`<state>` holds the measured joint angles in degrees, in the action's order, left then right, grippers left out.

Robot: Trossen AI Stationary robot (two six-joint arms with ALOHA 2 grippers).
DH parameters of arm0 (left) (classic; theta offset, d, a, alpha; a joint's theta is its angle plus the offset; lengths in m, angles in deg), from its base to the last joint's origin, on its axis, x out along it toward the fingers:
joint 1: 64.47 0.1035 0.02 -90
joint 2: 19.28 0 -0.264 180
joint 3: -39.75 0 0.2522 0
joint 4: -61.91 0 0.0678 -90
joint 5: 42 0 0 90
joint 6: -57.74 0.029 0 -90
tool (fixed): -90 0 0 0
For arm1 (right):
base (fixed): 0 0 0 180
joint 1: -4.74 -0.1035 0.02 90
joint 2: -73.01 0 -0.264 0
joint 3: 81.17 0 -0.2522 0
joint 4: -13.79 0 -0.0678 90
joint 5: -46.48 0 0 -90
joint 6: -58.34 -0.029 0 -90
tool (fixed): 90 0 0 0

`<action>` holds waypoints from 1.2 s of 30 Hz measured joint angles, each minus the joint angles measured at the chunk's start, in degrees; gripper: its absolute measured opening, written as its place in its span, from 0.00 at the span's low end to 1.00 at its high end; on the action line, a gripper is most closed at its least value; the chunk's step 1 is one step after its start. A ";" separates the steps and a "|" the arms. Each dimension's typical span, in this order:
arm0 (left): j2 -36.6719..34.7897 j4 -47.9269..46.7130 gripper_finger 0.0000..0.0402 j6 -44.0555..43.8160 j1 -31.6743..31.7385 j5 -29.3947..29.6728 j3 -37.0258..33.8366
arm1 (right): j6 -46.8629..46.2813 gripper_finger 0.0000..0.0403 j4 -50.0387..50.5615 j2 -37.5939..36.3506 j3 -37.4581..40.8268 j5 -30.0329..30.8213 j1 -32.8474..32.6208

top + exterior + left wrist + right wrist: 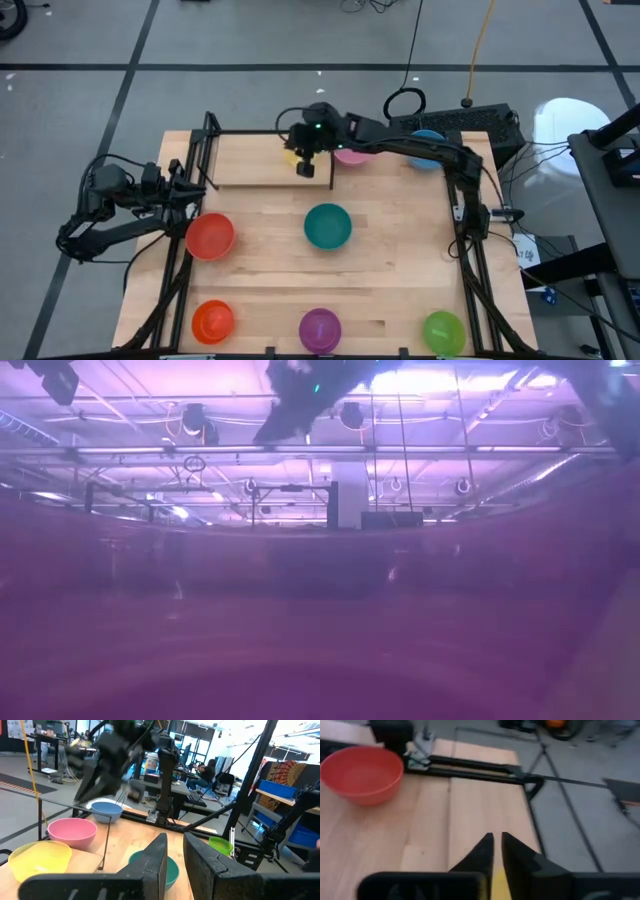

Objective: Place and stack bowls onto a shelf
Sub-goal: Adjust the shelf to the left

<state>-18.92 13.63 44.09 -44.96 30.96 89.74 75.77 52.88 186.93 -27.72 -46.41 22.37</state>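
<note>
The shelf (250, 165) runs along the table's far edge. On it sits the yellow bowl (40, 857), and on the tabletop beside it the pink bowl (72, 832) and the blue bowl (106, 810); the yellow one is on the other side of the upright divider (105, 845) from the pink and blue ones. My right gripper (305, 167) hovers above the shelf's near edge beside the yellow bowl (290, 155), fingers shut (496, 837), with a sliver of yellow showing below them. My left gripper (190, 190) waits slightly open at the table's left edge, near the red bowl (210, 237).
Standing on the tabletop are the teal bowl (328, 225) in the middle, and the orange (213, 320), purple (320, 328) and green (443, 332) bowls along the near edge. Black frame rods run down the table's left and right edges. The purple bowl fills the low view.
</note>
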 joint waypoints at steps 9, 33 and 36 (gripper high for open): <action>0.00 0.02 0.17 0.31 0.00 0.00 0.00 | -3.67 0.00 20.25 -3.60 0.03 17.53 0.80; 0.00 0.02 0.17 0.42 0.00 0.00 0.00 | -7.44 0.00 24.52 -5.68 12.49 16.62 4.50; 0.00 0.02 0.17 0.39 0.00 0.02 -0.02 | -6.99 0.00 21.58 -5.74 13.20 14.90 4.30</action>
<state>-18.92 13.65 44.48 -44.96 30.98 89.72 68.78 74.46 181.19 -14.52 -31.51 26.67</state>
